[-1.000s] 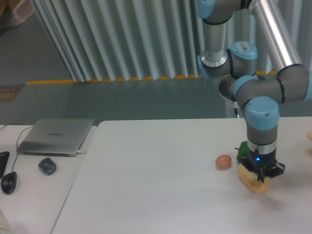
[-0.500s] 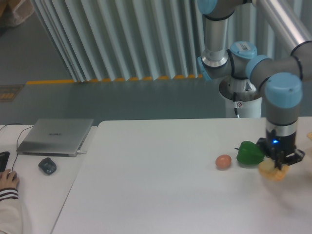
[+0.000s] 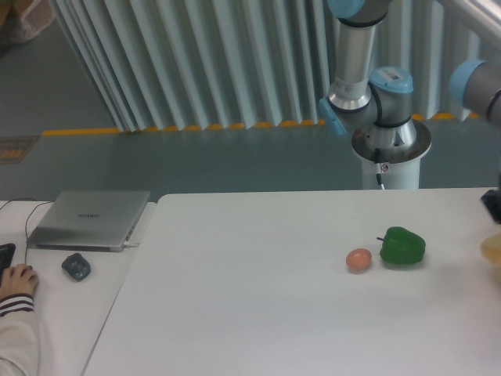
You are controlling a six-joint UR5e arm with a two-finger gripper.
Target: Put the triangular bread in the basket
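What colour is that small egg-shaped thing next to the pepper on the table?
The egg is light brown with an orange tint, sitting just left of the green pepper. The fixed camera's current picture shows it clearly.

Only a small bit of the golden-tan triangular bread [image 3: 493, 251] shows. It sits at the far right edge, mostly cut off.

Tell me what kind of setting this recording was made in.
Probably a robotics lab or workshop rather than a home: a grey-and-blue robot arm on a round pedestal, a white work table beside a desk with a closed silver laptop, and a yellow safety line on the grey floor.
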